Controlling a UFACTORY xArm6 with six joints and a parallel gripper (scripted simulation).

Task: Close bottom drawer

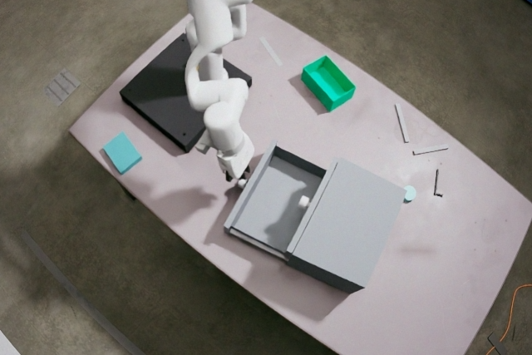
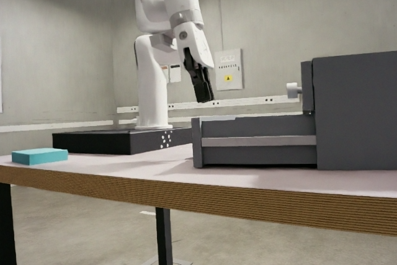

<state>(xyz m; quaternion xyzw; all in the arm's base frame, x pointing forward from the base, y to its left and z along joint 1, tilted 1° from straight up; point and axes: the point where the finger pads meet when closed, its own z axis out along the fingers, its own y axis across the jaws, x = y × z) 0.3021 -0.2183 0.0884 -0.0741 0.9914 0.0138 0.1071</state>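
Observation:
The grey cabinet stands on the table. Its bottom drawer is pulled far out toward the robot. A small white knob sits on the drawer's front panel. The upper drawer is in, and its white knob sticks out over the open drawer. My gripper points down just outside the drawer's front panel, close to the knob, with its tips a little above the drawer's top edge. Its dark fingers stand close together with nothing between them.
The arm stands on a black base plate behind the drawer. A teal block lies at the table's left. A green bin, grey strips, a black L-piece and a teal disc lie at the far side.

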